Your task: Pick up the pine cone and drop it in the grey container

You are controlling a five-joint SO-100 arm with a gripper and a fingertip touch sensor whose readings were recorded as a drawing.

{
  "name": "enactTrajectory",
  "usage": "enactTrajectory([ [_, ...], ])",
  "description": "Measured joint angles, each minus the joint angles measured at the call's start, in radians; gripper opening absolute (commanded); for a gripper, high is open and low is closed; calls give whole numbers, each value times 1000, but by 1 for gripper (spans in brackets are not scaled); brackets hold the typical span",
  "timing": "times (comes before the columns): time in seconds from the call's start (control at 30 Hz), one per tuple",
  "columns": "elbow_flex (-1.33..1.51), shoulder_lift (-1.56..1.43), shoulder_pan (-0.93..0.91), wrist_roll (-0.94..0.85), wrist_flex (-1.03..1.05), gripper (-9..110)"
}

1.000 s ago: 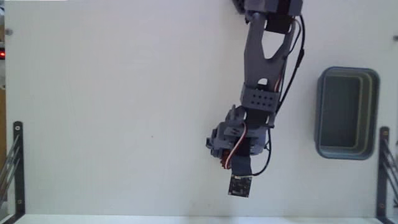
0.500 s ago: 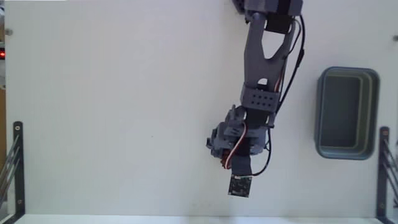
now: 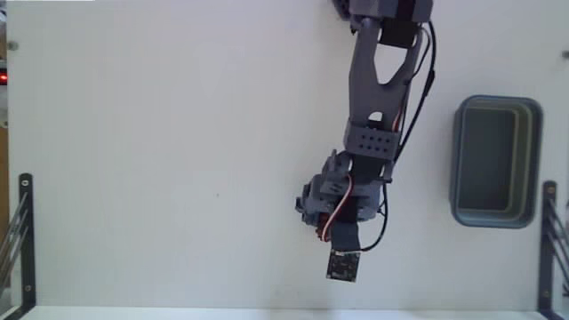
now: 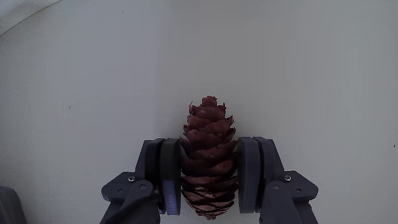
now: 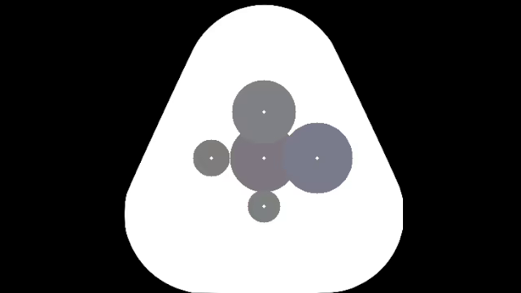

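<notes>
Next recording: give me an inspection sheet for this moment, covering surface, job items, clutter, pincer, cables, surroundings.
Surface: white table, bare apart from a few tiny specks.
Job's things: pine cone between the pincer fingers in the wrist view, hidden under the arm in the fixed view; grey container at the right of the fixed view, apparently empty.
Clutter: nothing seen.
Pincer: pincer shut on the pine cone, pads against both sides.
Cables: black cable along the arm; red-and-white wires near the wrist.
Surroundings: black metal brackets at both lower table edges.
</notes>
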State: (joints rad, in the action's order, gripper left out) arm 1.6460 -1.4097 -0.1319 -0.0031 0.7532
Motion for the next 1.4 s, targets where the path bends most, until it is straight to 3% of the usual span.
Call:
enactTrajectory([
  [0.8, 0, 0, 0, 0, 11, 48],
  [1.4, -305, 2, 0, 0, 342, 48],
])
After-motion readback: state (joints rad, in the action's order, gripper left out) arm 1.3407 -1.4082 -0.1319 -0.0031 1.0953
